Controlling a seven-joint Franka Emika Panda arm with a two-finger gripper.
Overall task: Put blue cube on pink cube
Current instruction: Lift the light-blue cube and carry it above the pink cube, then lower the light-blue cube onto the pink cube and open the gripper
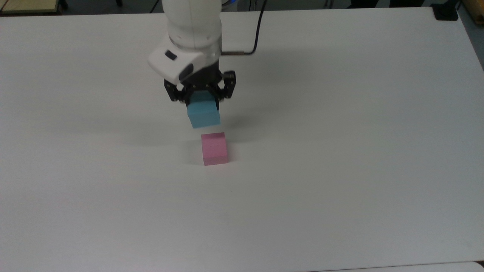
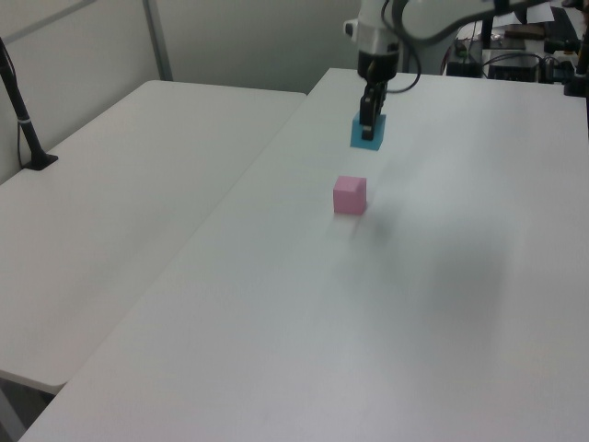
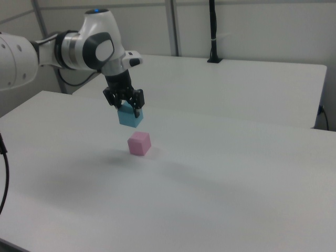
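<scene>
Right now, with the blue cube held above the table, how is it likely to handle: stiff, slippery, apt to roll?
The blue cube probably is stiff: it keeps square edges in the gripper. Its matte faces suggest little slip. Flat sides should let it sit, not roll, on the pink cube.

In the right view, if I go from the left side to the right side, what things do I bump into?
Robot arm → gripper holding the blue cube → pink cube → black pole on the far table.
</scene>
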